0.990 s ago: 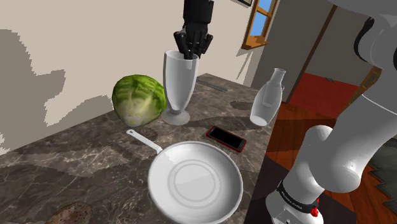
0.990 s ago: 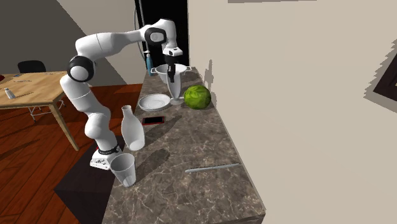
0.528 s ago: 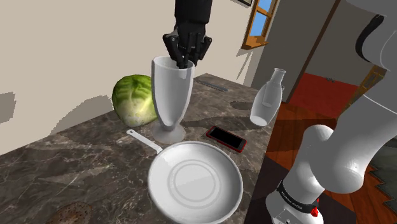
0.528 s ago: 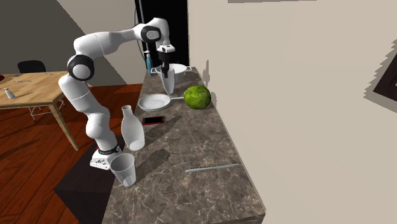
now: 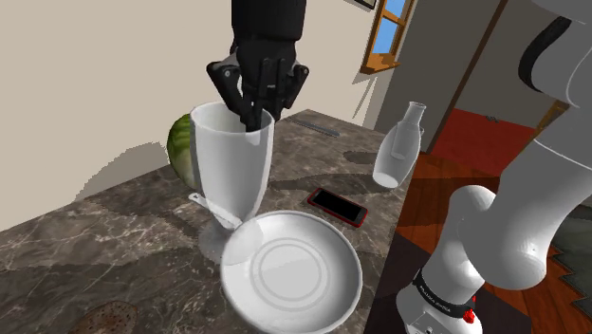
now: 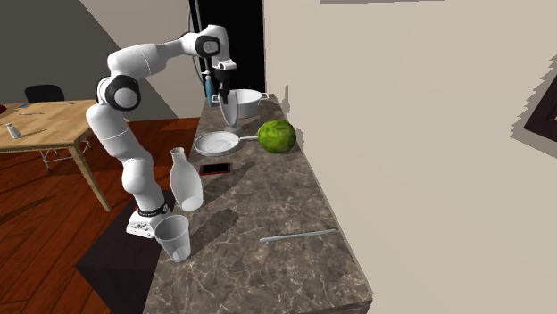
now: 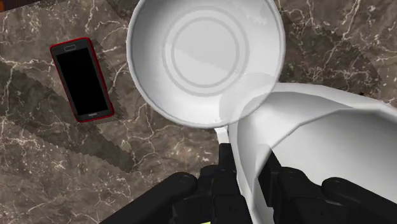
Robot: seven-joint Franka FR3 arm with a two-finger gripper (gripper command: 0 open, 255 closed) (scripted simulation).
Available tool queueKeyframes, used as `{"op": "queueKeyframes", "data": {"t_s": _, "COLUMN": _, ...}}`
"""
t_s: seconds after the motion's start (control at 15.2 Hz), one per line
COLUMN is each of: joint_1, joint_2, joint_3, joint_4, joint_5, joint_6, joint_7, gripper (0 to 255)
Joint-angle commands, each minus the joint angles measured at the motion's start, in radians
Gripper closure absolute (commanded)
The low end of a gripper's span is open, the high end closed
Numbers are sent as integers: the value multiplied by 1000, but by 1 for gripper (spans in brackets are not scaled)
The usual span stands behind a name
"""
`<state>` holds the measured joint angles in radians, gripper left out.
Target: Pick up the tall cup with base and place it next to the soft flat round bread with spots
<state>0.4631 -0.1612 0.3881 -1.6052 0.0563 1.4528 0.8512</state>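
Jaws closed on the rim wall of the cup (image 5: 231,166), one finger inside, one outside; it hangs upright above the handle of the pan (image 5: 294,275), clear of the counter (image 5: 114,247). Judged stiff, smooth, and prone to swing from a rim pinch. Bare counter runs to the bread (image 5: 106,319) at the shoulder view's lower left; keep off the pan and the counter edge.

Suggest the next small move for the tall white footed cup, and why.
Probably carry the tall white footed cup toward the shoulder view's lower left: the black gripper is shut on its rim, it hangs over the white frying pan, and the brown spotted flatbread lies in that corner.
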Motion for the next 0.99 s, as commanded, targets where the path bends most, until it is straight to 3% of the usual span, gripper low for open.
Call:
{"op": "queueKeyframes", "data": {"t_s": 0.0, "joint_1": 22, "joint_2": 30, "joint_3": 37, "joint_4": 43, "joint_5": -6, "joint_6": -12, "joint_7": 62, "gripper": 255}}
{"op": "queueKeyframes", "data": {"t_s": 0.66, "joint_1": 168, "joint_2": 252, "joint_3": 205, "joint_4": 279, "joint_5": -111, "joint_6": -54, "joint_7": 362, "gripper": 255}}
{"op": "queueKeyframes", "data": {"t_s": 0.92, "joint_1": 157, "joint_2": 219, "joint_3": 198, "joint_4": 186, "joint_5": -92, "joint_6": 12, "joint_7": 350, "gripper": 255}}
